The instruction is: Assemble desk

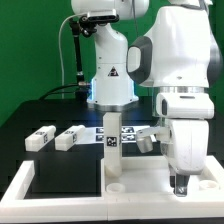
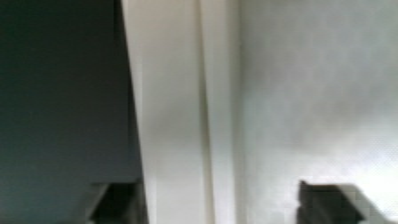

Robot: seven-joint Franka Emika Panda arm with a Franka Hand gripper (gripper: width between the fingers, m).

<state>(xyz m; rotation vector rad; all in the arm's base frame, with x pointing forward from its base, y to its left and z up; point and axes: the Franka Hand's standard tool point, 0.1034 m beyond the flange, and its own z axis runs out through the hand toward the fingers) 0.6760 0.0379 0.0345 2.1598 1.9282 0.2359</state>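
Observation:
The white desk tabletop [image 1: 135, 195] lies flat at the front of the black table. One white leg [image 1: 113, 147] with a tag stands upright on its corner toward the exterior view's left. Two loose legs [image 1: 42, 137] [image 1: 70, 138] lie on the table at the exterior view's left. My gripper [image 1: 180, 184] is low over the tabletop's part toward the exterior view's right. In the wrist view the gripper [image 2: 222, 205] is open, its dark fingertips [image 2: 116, 205] apart on either side of the tabletop's raised rim [image 2: 178, 110].
The marker board [image 1: 128, 131] lies behind the upright leg, before the robot base [image 1: 108, 80]. A white border strip [image 1: 20, 185] edges the black table at the exterior view's front left. The bulky arm [image 1: 175, 60] fills the exterior view's right.

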